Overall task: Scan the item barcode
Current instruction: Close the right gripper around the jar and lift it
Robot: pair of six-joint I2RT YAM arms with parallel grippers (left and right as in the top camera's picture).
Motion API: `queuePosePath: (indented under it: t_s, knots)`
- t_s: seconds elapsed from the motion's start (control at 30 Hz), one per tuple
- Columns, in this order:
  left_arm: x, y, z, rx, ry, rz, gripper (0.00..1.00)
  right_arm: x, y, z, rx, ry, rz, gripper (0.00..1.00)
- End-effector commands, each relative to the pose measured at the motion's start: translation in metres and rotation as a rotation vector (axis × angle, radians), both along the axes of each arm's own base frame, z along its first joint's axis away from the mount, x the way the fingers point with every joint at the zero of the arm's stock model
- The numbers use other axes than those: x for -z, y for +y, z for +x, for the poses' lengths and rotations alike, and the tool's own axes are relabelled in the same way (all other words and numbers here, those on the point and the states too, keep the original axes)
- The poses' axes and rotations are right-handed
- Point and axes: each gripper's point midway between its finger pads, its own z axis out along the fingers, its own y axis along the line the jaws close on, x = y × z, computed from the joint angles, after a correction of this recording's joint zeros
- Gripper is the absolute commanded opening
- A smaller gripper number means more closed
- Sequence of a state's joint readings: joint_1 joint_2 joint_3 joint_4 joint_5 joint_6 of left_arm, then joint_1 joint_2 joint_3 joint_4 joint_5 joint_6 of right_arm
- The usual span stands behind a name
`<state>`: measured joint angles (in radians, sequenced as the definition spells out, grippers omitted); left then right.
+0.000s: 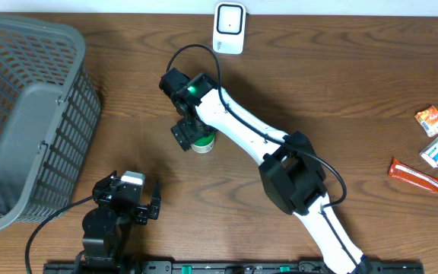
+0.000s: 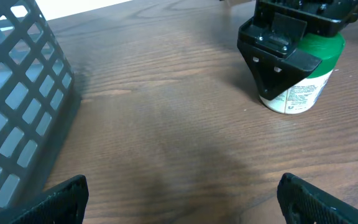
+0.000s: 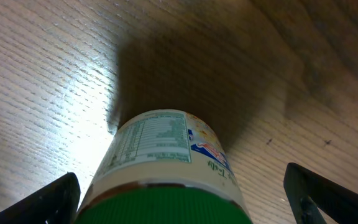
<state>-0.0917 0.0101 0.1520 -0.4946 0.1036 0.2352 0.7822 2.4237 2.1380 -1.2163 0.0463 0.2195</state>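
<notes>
Cylindrical green-lidded bottle [image 3: 166,149] upright on woodgrain table [image 3: 36,74].

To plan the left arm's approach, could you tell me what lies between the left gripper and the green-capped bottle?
Bare table, the left wrist view shows, then the right gripper open around the bottle.

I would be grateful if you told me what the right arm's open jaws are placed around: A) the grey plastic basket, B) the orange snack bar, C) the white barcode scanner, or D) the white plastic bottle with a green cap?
D: in the right wrist view the jaws of the right arm stand open on either side of the white plastic bottle with a green cap, without touching it.
</notes>
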Motion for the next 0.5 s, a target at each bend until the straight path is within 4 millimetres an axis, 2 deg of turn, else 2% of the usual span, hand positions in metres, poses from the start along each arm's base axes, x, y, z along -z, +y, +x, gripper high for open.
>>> queuePosePath:
  t_s: [0.0, 0.2, 0.47]
  knots:
    - [0.0072, -0.0006, -0.0016, 0.001, 0.021, -0.010, 0.98, 0.0222, -0.0005, -0.0071, 0.005, 0.040, -0.028, 0.99]
    - [0.0072, -0.0006, -0.0016, 0.001, 0.021, -0.010, 0.98, 0.0308, 0.0009, -0.0090, 0.003, 0.058, -0.027, 0.98]
    - [0.0072, -0.0006, -0.0016, 0.001, 0.021, -0.010, 0.98, 0.0304, 0.0017, -0.0082, 0.004, 0.054, -0.023, 0.86]
